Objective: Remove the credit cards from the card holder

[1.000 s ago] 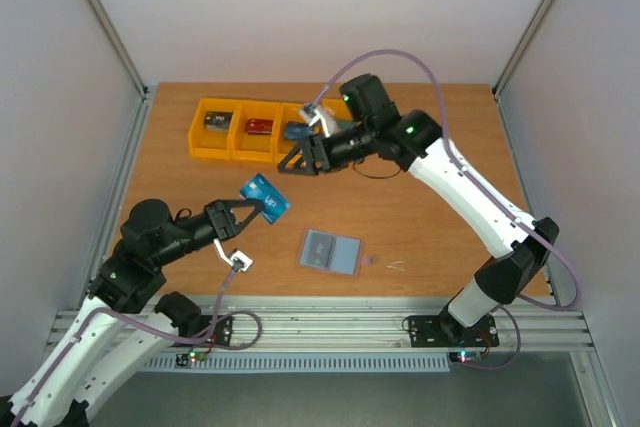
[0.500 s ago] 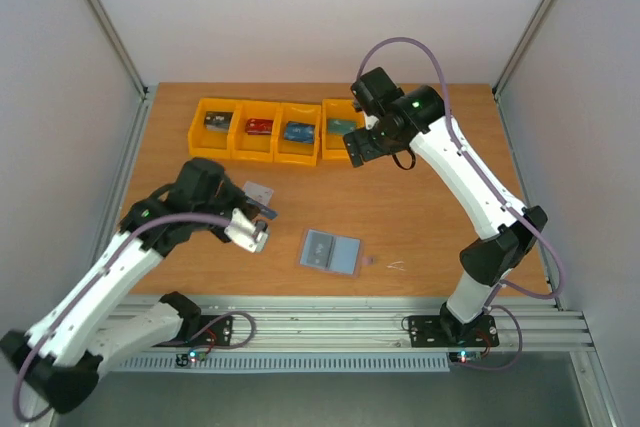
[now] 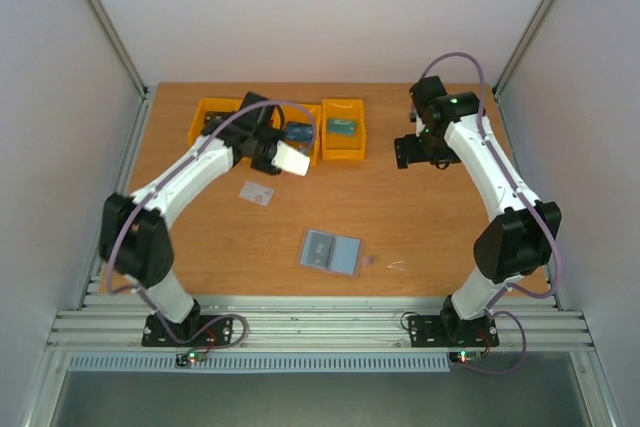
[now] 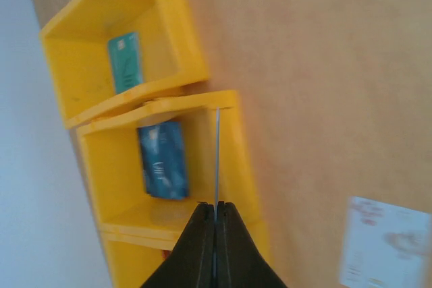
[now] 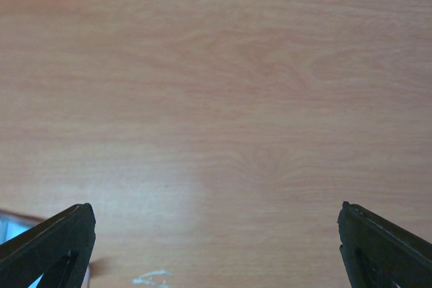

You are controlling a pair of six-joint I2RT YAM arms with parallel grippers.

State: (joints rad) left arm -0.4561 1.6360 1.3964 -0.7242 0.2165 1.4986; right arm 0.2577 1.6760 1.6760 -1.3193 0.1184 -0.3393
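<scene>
Pinching a thin card (image 4: pixel 217 146) edge-on, my left pincer (image 4: pixel 215 206) is clamped shut, its two dark fingers (image 4: pixel 199 247) pressed together with only that sliver between them. From my left wrist the card shows as a narrow grey line, so I cannot read its face. It stands over the near wall of an orange bin (image 4: pixel 236 153) that has a blue card (image 4: pixel 162 160) lying on its floor. The neighbouring bin (image 4: pixel 169 25) has a teal card (image 4: pixel 126 62) in it. Whether my card touches the wall, I cannot tell.

From above, my left arm reaches across to the row of bins (image 3: pixel 343 152) at the far side of the bench (image 3: pixel 430 237). A pale card (image 3: pixel 257 193) lies flat on the wood just in front of that row, apart from it.

The card holder (image 3: pixel 330 252) lies open and flat towards the near middle of the bench, with its blue-grey inside up and its centre crease showing. It is well apart from both of my pincers. A few small pale specks (image 3: pixel 395 266) sit near its right edge.

My right pincer (image 5: pixel 214 210) is spread wide, one dark finger (image 5: pixel 47 237) at each side of the wrist view, with nothing between them but bare wood. From above, it hangs over the bench to the right of the last bin, clear of it.
</scene>
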